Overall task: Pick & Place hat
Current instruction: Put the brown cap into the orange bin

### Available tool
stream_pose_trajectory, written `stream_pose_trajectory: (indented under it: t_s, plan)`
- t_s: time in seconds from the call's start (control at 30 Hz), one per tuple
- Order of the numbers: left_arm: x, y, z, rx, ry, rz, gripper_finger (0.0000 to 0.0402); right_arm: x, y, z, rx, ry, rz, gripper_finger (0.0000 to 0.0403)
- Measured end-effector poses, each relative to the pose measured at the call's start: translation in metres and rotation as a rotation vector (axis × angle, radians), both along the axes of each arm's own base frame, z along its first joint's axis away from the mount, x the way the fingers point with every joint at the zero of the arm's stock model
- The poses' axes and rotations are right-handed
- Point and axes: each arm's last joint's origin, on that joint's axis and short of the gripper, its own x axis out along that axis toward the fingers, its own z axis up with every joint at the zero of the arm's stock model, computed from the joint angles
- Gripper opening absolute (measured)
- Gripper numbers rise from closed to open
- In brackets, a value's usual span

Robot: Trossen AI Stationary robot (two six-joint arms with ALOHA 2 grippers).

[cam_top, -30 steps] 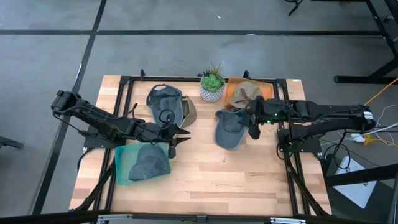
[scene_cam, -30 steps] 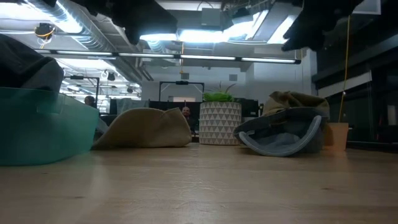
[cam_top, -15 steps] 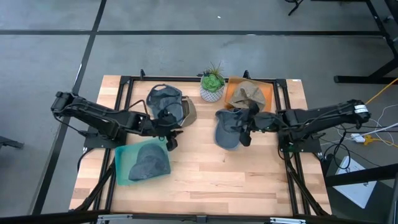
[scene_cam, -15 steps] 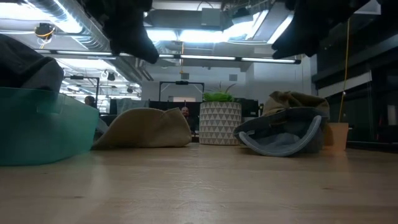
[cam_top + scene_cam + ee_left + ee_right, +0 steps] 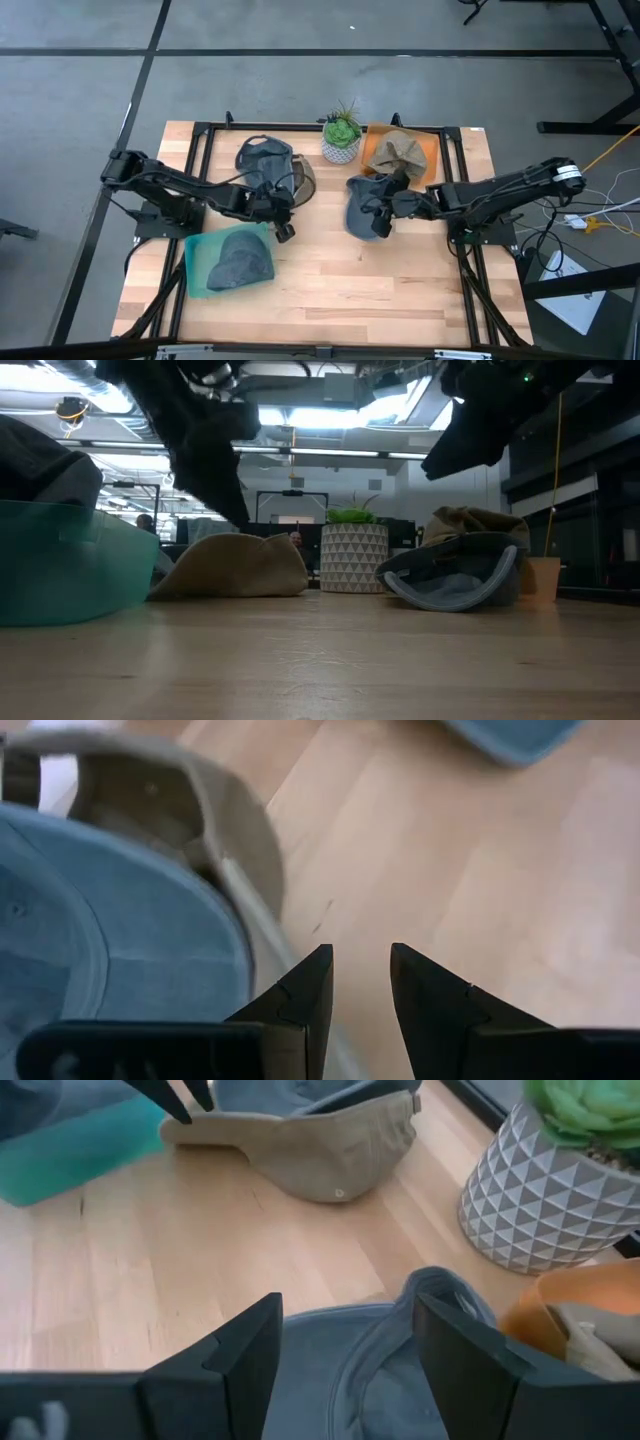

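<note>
right fingers [image 5: 230, 1365] spread over blue cap [image 5: 380, 1370]; left fingers [image 5: 300, 995] narrowly parted, empty.

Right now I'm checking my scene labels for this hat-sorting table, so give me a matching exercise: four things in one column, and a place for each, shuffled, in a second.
Things:
1. grey hat
2. khaki hat
3. potted plant
4. right gripper

Places:
A. at the table's far edge, between the two stacks of hats
B. in the teal bin
C. over the blue-grey cap in the middle of the table
D. on the orange tray

Pairs: 1-B, 2-D, 3-A, 4-C
</note>
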Motion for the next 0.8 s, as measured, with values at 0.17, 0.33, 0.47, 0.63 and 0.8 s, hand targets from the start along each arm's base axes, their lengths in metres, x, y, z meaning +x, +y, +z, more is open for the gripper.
stream_pose_trajectory:
  t_s: [0.17,0.33,0.47,0.63,0.8]
  plan:
    - [0.006,0.005,-0.017,0.012,0.066,0.025,0.0097,0.003,0.000,-0.004,-0.003,0.017,0.000,0.0222]
    - [0.008,0.007,-0.029,0.082,0.119,0.060,0.0097,0.004,0.001,-0.003,-0.003,0.005,0.002,0.0222]
    - [0.009,0.007,-0.030,0.099,0.123,0.067,0.0097,0.004,0.001,-0.002,-0.005,-0.003,0.004,0.0222]
    - [0.012,0.003,-0.023,0.118,0.128,-0.004,0.0097,0.005,0.001,-0.002,-0.005,-0.005,0.004,0.0222]
    - [0.022,-0.005,0.002,0.195,0.165,-0.150,0.0097,0.004,0.001,-0.002,-0.005,-0.004,0.005,0.0222]
